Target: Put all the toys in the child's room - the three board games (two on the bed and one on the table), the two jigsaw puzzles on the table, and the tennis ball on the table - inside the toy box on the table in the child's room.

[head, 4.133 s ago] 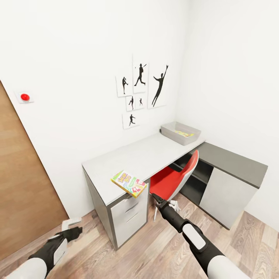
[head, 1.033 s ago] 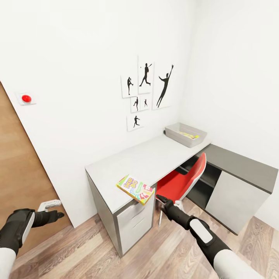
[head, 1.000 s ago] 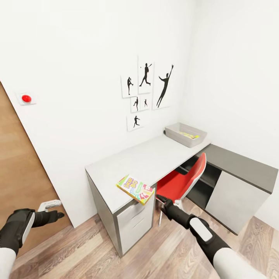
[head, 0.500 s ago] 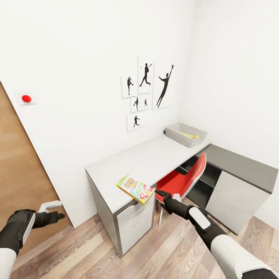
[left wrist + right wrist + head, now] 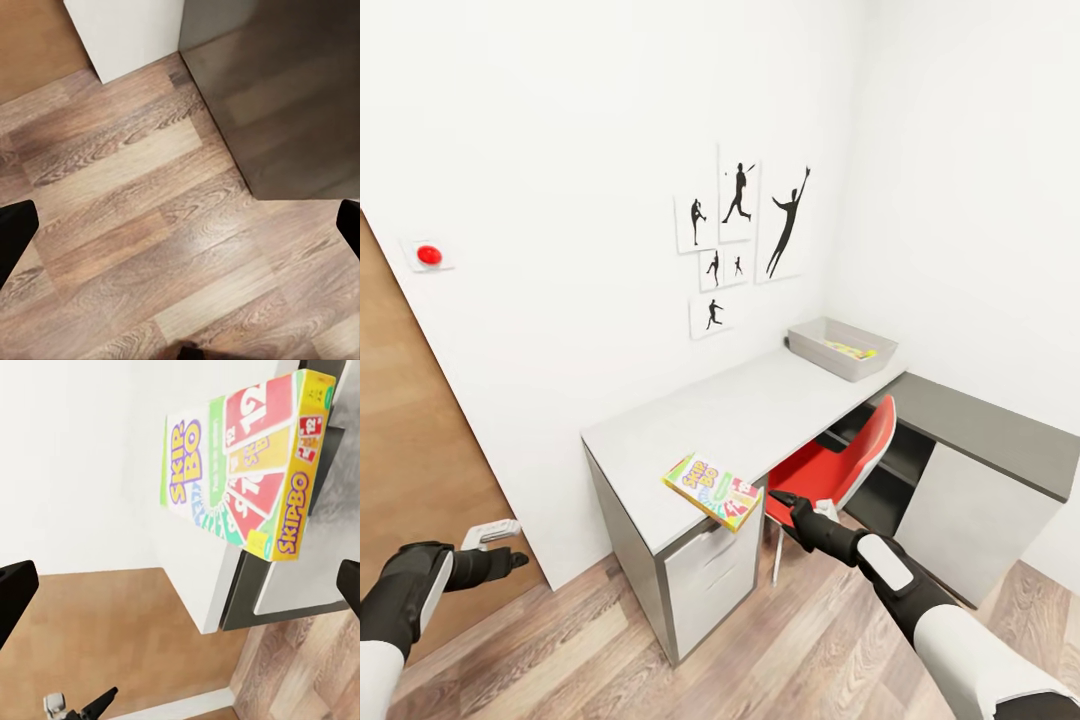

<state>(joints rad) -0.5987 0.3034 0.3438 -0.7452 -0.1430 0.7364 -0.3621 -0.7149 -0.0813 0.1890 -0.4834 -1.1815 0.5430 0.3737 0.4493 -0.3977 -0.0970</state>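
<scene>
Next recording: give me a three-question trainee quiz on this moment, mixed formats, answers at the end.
1. True or false: the Skip-Bo board game overhangs the table edge.
2. The toy box sits: A) on the floor, B) at the table's far end by the wall corner, C) on the red chair.
3. Which gripper is beside the game: the right gripper or the left gripper?

Key: 1 true; 2 B; 3 right gripper, fingers open.

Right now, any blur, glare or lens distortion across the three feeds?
Head view: sharp, flat even light, wide-angle stretch bending the walls and table. Right wrist view: board game crisp, lettering readable. Left wrist view: floor slightly soft, faint sheen, no hard glare.
</scene>
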